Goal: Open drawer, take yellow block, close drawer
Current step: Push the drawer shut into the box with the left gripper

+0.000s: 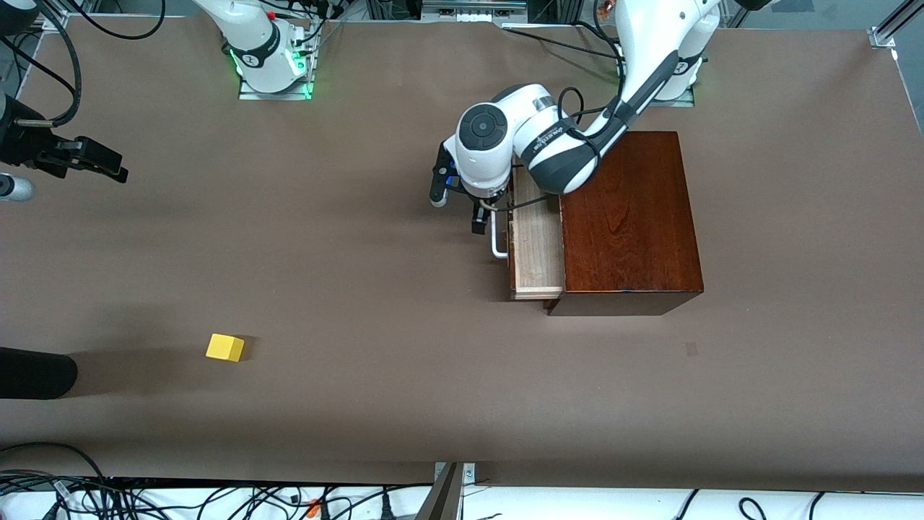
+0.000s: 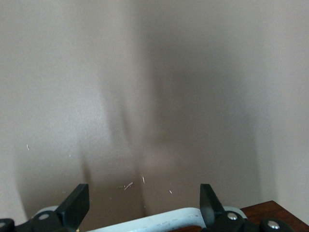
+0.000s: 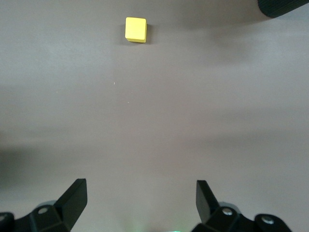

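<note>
The dark reddish-brown wooden box [image 1: 628, 217] stands toward the left arm's end of the table. Its drawer [image 1: 538, 238] is pulled partly out and shows pale wood. My left gripper [image 1: 485, 215] is at the drawer's white bar handle [image 1: 498, 244]. In the left wrist view its fingers [image 2: 77, 203] stand wide apart, with the handle [image 2: 159, 220] low between them, ungripped. The yellow block [image 1: 225, 347] lies on the table toward the right arm's end, nearer the front camera than the box. My right gripper [image 1: 97, 162] is open and empty above the table; the block [image 3: 135, 29] shows well ahead of it.
A black cylindrical object [image 1: 32, 372] reaches in at the table's edge beside the yellow block and also shows in the right wrist view [image 3: 285, 7]. The brown table [image 1: 361, 238] spreads wide between block and box. Cables lie along the front edge.
</note>
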Motion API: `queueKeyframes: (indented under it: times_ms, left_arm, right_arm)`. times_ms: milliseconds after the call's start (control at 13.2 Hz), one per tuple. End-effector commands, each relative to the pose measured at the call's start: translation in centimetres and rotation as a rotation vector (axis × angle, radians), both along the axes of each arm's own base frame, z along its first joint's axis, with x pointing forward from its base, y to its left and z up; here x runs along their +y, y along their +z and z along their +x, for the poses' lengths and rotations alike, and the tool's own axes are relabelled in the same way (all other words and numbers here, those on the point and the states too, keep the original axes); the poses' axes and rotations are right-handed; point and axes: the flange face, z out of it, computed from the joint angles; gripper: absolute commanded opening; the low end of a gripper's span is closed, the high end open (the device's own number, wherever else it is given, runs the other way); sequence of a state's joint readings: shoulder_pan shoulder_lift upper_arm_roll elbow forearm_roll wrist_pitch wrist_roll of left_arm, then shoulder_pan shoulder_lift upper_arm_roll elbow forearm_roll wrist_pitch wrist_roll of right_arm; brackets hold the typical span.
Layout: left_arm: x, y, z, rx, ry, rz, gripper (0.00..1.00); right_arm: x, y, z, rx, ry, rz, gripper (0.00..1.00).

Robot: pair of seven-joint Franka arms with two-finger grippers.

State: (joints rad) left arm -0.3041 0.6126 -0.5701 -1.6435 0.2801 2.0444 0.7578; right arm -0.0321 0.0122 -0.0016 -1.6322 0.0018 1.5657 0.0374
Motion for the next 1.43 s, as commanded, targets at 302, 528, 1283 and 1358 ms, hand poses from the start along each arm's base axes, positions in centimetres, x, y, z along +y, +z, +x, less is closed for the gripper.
queueKeyframes:
  times_ms: [302, 528, 1283, 1358]
  left_arm:
    - [7.6, 0.3, 5.6, -0.026, 0.049, 0.084, 1.00]
    - [8.9, 0.5, 6.5, -0.027, 0.073, 0.085, 1.00]
    - [12.0, 0.8, 8.3, -0.019, 0.127, 0.101, 1.00]
    - [12.5, 0.9, 8.6, -0.016, 0.134, 0.105, 1.00]
  right_arm:
    - [0.2, 0.6, 0.4, -0.016, 0.007, 0.017, 1.00]
    - [0.0, 0.6, 0.5, -0.019, 0.004, 0.013, 1.00]
    - [0.0, 0.7, 0.4, -0.019, 0.010, -0.002, 1.00]
    - [0.0, 0.7, 0.4, -0.019, 0.010, -0.002, 1.00]
